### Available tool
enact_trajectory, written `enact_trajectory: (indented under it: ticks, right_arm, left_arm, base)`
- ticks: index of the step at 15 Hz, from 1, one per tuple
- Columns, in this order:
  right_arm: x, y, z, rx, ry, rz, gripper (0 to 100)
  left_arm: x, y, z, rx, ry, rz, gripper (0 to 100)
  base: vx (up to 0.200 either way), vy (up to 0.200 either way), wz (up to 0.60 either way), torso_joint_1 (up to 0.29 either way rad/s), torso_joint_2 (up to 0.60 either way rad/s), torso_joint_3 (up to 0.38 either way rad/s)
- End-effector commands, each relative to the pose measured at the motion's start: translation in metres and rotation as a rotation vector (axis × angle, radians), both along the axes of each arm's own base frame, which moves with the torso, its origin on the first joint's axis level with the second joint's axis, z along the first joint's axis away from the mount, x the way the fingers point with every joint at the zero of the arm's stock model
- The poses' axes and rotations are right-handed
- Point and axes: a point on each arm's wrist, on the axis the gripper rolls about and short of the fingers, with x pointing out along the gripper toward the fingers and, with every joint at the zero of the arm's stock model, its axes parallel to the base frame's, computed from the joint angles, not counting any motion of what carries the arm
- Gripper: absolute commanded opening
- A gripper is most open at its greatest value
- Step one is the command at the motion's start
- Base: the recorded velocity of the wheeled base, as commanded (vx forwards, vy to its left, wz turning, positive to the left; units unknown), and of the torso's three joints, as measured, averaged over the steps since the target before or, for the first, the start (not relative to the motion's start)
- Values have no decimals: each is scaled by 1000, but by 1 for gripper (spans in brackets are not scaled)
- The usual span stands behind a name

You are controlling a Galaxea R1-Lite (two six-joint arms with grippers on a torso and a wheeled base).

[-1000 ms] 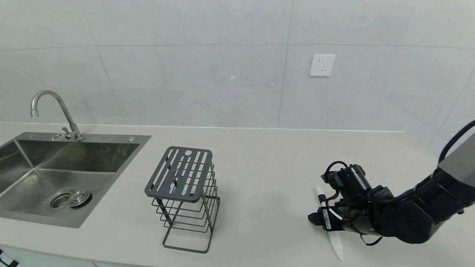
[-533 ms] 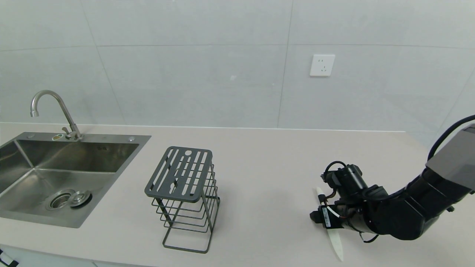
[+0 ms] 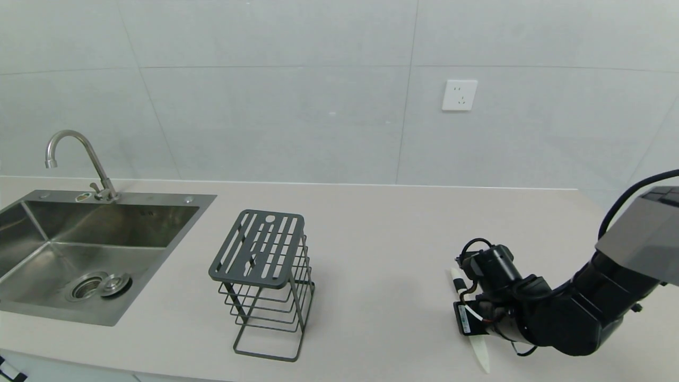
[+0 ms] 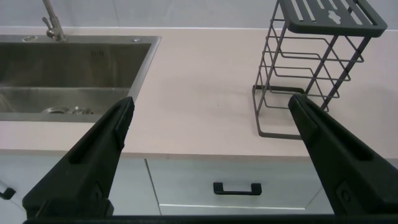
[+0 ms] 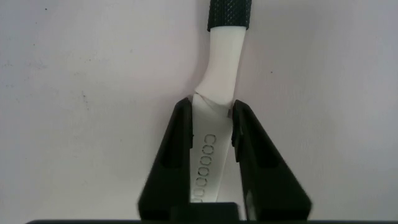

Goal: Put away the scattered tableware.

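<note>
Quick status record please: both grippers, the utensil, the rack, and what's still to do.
right gripper: shut on the white utensil, just short of its black grip
white utensil: at the counter, right of the rack; whether it is lifted is unclear
left gripper: open, empty
rack: upright between the sink and the utensil
to do: utensil not yet in the rack

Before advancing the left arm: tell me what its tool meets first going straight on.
The left tool would probably meet the bare countertop between sink and wire rack; depth is unclear.
</note>
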Motion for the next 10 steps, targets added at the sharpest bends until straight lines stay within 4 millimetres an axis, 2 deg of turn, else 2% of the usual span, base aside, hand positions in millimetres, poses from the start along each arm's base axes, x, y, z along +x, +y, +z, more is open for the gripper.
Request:
enact_trajectory:
  ticks: [1,2,3,4,5,7,10]
  right_arm:
    - [3,1,-9,-4,7,3,0]
    - [10,4,0,25,-55,8,0]
    - [22,9,25,68,-170,34,0]
    - [36,13,64,103,-311,72,0]
    - [41,13,84,131,-377,95,0]
    - [41,8,104,134,-438,142,0]
    - [40,7,117,160,-508,210,0]
  left_arm:
    - [0,0,0,0,1,0,100]
    - [0,0,0,0,2,0,100]
    - [0,0,0,0,2,0,100]
    - [0,0,0,0,2,0,100]
    - [0,0,0,0,2,0,100]
    - [0,0,0,0,2,0,100]
    - [0,0,0,-1,3,0,100]
  base:
    - [0,0,0,0,0,0]
    - [0,0,0,0,0,0]
    - [0,0,0,0,0,0]
    - [0,0,0,0,0,0]
    - [0,0,0,0,0,0]
    - [0,0,0,0,0,0]
    - [0,0,0,0,0,0]
